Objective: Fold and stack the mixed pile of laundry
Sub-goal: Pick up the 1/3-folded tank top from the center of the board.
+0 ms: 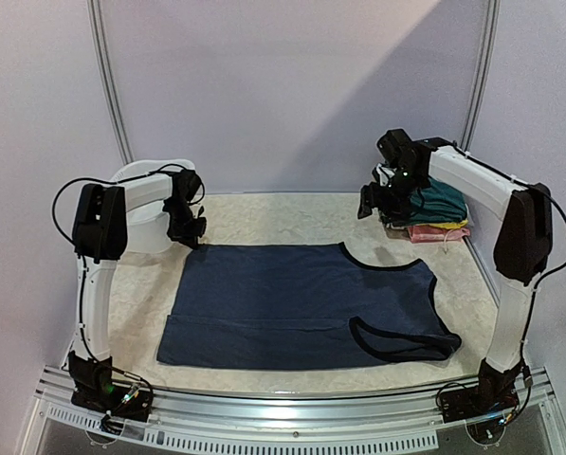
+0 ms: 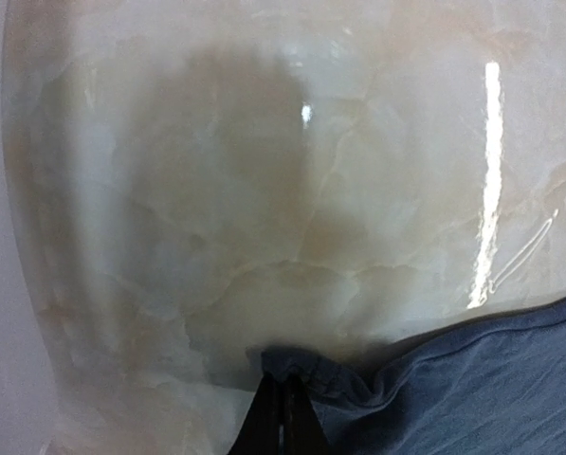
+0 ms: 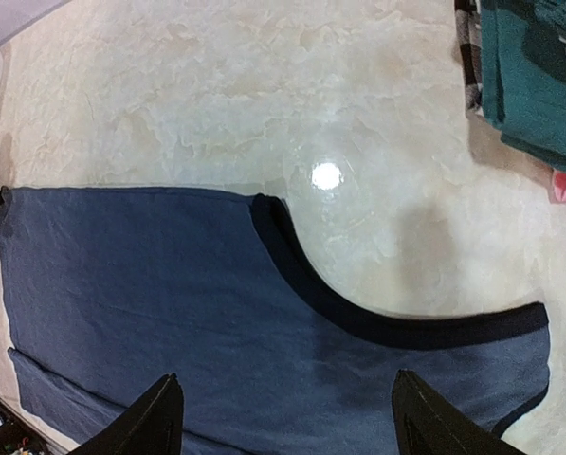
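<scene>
Seen from above, the navy top (image 1: 301,303) lies flat across the middle of the table (image 1: 264,213). Its long axis runs left to right in the frame, with the hem at the left and the dark-bound neck and armholes pointing right. Along its lower edge a strip lies folded over onto the body.

My left gripper (image 1: 188,230) sits at the top's upper-left corner. In the left wrist view its fingers (image 2: 268,422) are pressed narrow together with a puckered corner of hem pinched between them, and the rest of the cloth trails off to the lower right of that frame.

My right gripper (image 3: 287,431) hangs above the cloth with its fingers spread wide and holding nothing. In the overhead view it is toward the upper right, near the folded stack (image 1: 439,213), whose top layer is a teal garment (image 3: 538,76). From these fingers the nearest grab point is the dark binding of the upper armhole, which sits up-frame of them in the right wrist view.

I judge the next fold to be lengthwise. That needs the upper edge held at both ends, and only the left end is held so far. The right arm is the nearer one to the neck end.

The white tub (image 1: 142,235) stands in the upper left, behind the left arm.
</scene>
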Robot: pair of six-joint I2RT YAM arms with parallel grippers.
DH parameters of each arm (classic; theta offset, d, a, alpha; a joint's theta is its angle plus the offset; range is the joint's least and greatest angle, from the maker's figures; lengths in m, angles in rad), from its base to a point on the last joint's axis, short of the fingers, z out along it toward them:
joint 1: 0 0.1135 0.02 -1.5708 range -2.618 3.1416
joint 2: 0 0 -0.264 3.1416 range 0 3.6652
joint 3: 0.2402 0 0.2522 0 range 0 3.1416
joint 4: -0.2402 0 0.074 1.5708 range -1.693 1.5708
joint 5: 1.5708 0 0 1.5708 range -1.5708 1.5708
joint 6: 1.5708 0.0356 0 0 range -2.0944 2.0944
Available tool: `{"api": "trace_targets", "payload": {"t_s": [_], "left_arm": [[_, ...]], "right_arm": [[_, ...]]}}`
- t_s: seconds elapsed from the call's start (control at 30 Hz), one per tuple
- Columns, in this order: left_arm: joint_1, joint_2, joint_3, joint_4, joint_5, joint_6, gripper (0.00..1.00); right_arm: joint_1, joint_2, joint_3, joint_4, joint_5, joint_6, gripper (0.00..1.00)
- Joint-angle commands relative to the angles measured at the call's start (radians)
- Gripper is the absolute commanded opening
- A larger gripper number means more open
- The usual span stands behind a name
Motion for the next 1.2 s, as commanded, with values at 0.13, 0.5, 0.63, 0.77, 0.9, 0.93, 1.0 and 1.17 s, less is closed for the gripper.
{"api": "trace_targets", "payload": {"t_s": [0.13, 0.5, 0.63, 0.77, 0.9, 0.93, 1.0, 1.17], "left_arm": [[0.002, -0.071, -0.054, 0.004, 0.032, -0.001, 0.0], [0.002, -0.094, -0.075, 0.004, 0.054, 0.007, 0.0], [0.002, -0.097, -0.077, 0.001, 0.061, 0.009, 0.0], [0.001, -0.099, -0.079, -0.002, 0.062, 0.016, 0.0], [0.002, -0.1, -0.084, -0.003, 0.07, 0.017, 0.0], [0.002, -0.1, -0.086, -0.002, 0.07, 0.018, 0.0], [0.001, -0.1, -0.087, -0.003, 0.071, 0.02, 0.0], [0.002, -0.099, -0.093, 0.0, 0.072, 0.021, 0.0]], "right_arm": [[-0.014, 0.151, 0.147, 0.053, -0.012, -0.058, 0.76], [-0.037, 0.366, 0.307, 0.094, -0.122, -0.051, 0.67], [-0.037, 0.425, 0.315, 0.112, -0.179, -0.032, 0.61], [-0.035, 0.476, 0.315, 0.13, -0.241, -0.013, 0.56], [-0.033, 0.514, 0.322, 0.129, -0.258, -0.007, 0.52], [-0.033, 0.519, 0.325, 0.126, -0.263, -0.007, 0.51], [-0.031, 0.536, 0.326, 0.12, -0.273, -0.007, 0.48], [-0.015, 0.56, 0.326, 0.098, -0.289, -0.021, 0.38]]}}
